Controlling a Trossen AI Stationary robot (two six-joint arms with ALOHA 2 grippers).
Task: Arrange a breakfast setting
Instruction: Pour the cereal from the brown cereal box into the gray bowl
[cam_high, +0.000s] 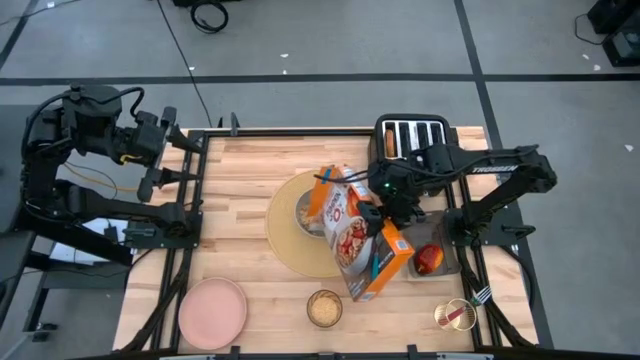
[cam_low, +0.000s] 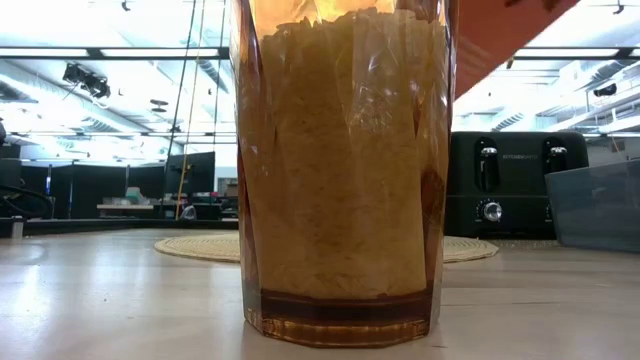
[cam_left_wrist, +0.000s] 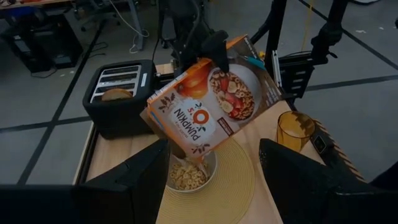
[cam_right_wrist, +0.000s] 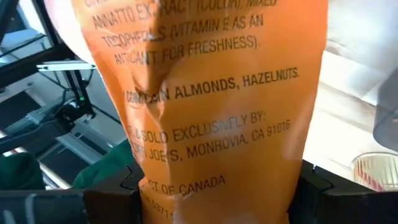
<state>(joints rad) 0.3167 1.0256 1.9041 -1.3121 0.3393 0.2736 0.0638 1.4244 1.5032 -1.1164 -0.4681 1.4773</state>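
right gripper (cam_high: 378, 215) clamps a tilted cereal box (cam_high: 358, 235) over the bowl (cam_left_wrist: 189, 174) on the placemat (cam_high: 290, 245), rings landing inside, so i'd keep the box mouth centred and tip gently, while the left gripper (cam_high: 195, 160), open, waits at the table's far left edge.

Wooden table (cam_high: 250, 160): placemat (cam_high: 285, 235), toaster (cam_high: 412, 135), plate (cam_high: 212, 311)

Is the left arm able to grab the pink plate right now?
Probably yes. The pink plate lies bare on the table's near left corner, nothing on it or around it. The left gripper is open and empty at the far left edge. The right gripper is busy tilting the cereal box.
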